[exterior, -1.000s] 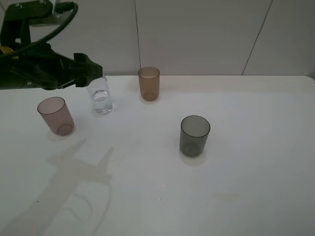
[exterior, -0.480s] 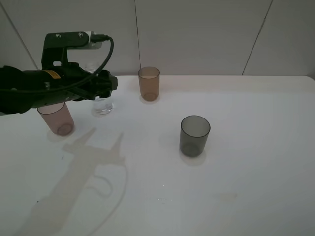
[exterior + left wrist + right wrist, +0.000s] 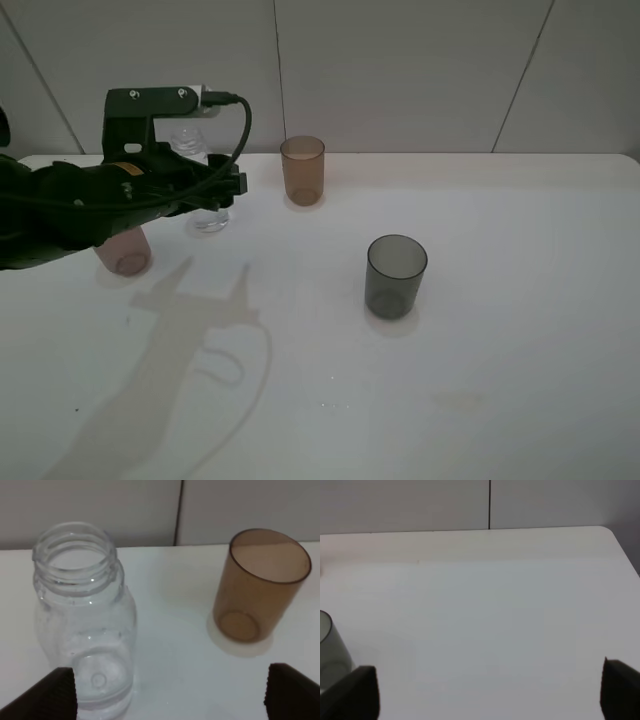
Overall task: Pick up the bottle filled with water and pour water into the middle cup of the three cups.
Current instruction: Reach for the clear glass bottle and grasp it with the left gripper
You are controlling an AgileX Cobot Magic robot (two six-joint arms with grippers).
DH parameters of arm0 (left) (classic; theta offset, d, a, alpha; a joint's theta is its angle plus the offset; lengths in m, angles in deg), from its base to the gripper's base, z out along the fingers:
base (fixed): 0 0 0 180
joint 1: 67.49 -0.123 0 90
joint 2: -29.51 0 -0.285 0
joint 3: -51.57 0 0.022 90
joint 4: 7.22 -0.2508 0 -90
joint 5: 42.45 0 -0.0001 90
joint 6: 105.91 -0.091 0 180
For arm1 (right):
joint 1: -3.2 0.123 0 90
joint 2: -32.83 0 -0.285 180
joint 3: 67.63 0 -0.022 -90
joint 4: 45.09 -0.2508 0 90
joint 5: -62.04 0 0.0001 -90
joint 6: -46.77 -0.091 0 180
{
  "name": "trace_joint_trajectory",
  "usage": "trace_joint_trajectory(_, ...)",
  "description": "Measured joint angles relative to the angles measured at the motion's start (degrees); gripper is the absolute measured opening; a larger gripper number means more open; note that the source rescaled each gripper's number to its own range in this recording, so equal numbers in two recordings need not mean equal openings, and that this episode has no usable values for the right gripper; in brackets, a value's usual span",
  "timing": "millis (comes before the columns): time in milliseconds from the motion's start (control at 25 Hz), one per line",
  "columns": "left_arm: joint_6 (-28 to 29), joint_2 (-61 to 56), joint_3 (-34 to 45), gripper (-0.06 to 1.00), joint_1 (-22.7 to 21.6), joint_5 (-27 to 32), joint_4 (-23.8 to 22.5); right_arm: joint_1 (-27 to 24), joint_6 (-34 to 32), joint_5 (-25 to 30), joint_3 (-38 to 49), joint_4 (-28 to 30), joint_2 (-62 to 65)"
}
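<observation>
The clear bottle stands upright on the white table, capless, with some water in it; my left arm hides its middle. In the left wrist view the bottle stands just ahead of one fingertip, not between the jaws. My left gripper is open and empty. The amber-brown middle cup stands upright to the right of the bottle. The pinkish-mauve cup is mostly hidden under my left arm. The smoky-grey cup stands nearer the front. My right gripper is open and empty, out of the exterior view.
The white table meets a pale wall at its back edge. In the right wrist view only a sliver of the grey cup shows, along with the table's right edge.
My left arm has swung right and lowered toward the bottle, now covering most of the pinkish-mauve cup and the bottle's middle. Bottle and cups have not moved.
</observation>
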Motion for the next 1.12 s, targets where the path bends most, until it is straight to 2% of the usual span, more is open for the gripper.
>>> trace_joint_trajectory(240, -2.34, 6.39, -0.07, 0.87, 3.66, -13.14, 7.32, 0.00, 0.00, 0.00, 0.00, 0.00, 0.00)
trace_joint_trajectory(440, -1.94, 11.59, -0.13, 0.87, 3.88, -19.23, 8.29, 0.00, 0.00, 0.00, 0.00, 0.00, 0.00)
trace_joint_trajectory(640, 3.32, 14.82, -0.15, 0.87, 3.88, -25.71, 8.48, 0.00, 0.00, 0.00, 0.00, 0.00, 0.00)
trace_joint_trajectory(960, 4.84, 19.65, -4.23, 0.87, 3.88, -27.17, 8.48, 0.00, 0.00, 0.00, 0.00, 0.00, 0.00)
trace_joint_trajectory(1120, 3.02, 21.48, -7.29, 0.87, 3.88, -27.29, 9.31, 0.00, 0.00, 0.00, 0.00, 0.00, 0.00)
